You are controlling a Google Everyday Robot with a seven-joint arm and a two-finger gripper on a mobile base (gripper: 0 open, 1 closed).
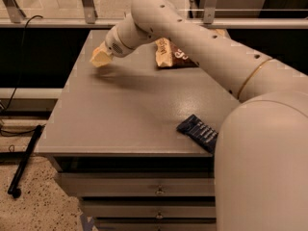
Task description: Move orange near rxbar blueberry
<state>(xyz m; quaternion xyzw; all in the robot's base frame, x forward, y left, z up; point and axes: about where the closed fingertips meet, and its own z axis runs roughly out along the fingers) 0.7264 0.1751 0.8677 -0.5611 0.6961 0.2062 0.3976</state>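
I see my arm (202,47) reaching across a grey table (134,114), its gripper (100,59) over the far left corner. A brown snack bag (166,54) lies beside the arm. The rxbar blueberry (197,131) lies near the front right edge.

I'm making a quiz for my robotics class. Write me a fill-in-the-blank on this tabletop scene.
The gripper hovers over the far ____ corner of the table.
The rxbar blueberry lies at the table's ____ edge, above the drawers.
The snack bag is partly hidden by the robot's ____.
Missing words: left, front, arm.
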